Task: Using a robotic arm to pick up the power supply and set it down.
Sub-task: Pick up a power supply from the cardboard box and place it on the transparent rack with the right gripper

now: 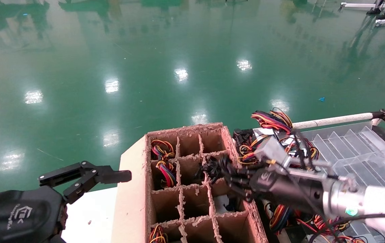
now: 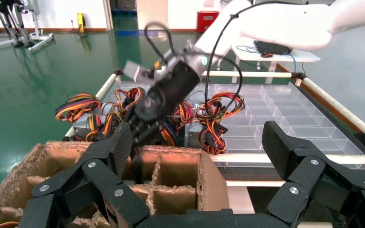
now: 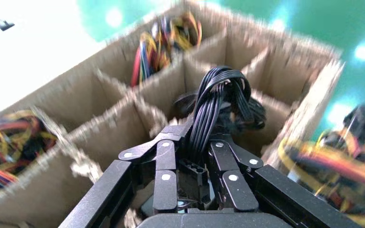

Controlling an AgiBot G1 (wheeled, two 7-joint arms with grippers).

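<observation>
Right hand [image 3: 190,156] gripping black cables [image 3: 216,102], probably mid-carton [image 1: 135,189].

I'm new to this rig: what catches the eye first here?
The right hand, shut on a looped bundle of black cables, over the brown cardboard divider box. Right of the box, silver boxes trailing red-yellow-orange wires lie piled in a clear tray. The left hand hangs open left of the box.

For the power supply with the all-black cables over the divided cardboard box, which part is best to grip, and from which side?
The black cable bundle is probably the practical handle. The right gripper already has its jaws closed on those flat ribbon leads from above the cardboard box. The supply's body is hidden down among the narrow cells, so a side approach looks blocked by the dividers. The left gripper hangs open beside the box.
</observation>
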